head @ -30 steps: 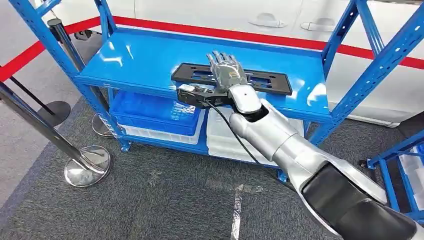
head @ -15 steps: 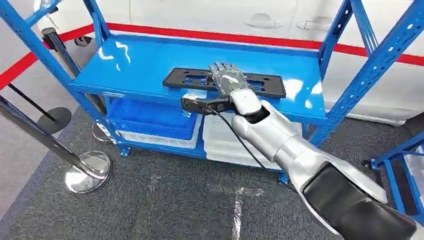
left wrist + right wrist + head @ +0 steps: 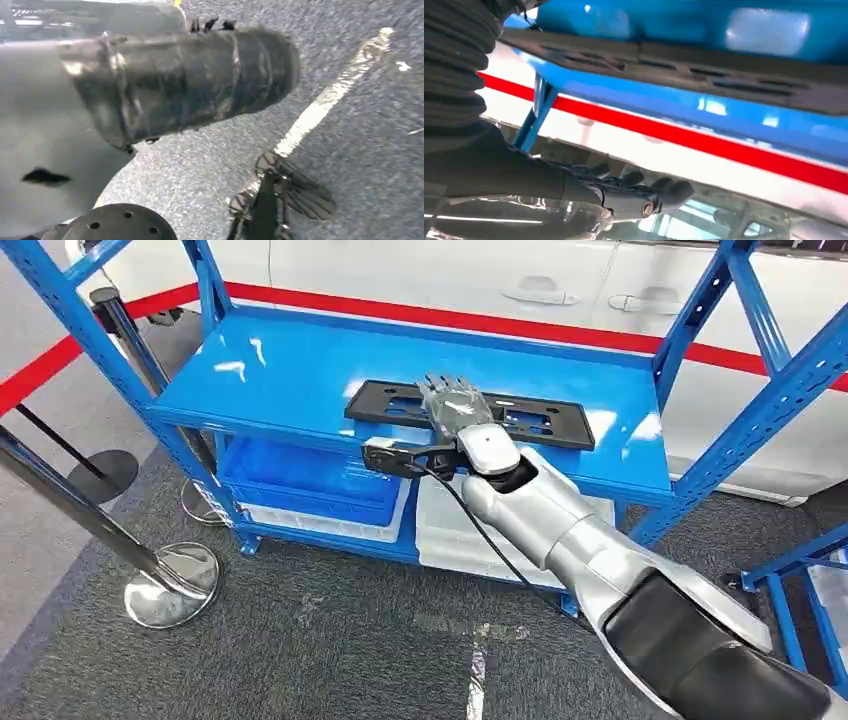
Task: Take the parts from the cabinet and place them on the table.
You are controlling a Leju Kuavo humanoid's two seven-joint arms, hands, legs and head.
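Black plastic part (image 3: 470, 412) is lying on the blue shelf (image 3: 300, 365) with the right hand (image 3: 455, 402) held above it, fingers (image 3: 440, 387) extended and holding nothing. With no grip underneath, the part is probably going to slide or tip off the shelf edge when pulled.

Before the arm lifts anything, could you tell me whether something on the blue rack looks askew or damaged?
Nothing stands out. The black part lies flat on the blue shelf, slightly angled to its front edge, with the right hand over its middle. No damage is visible.
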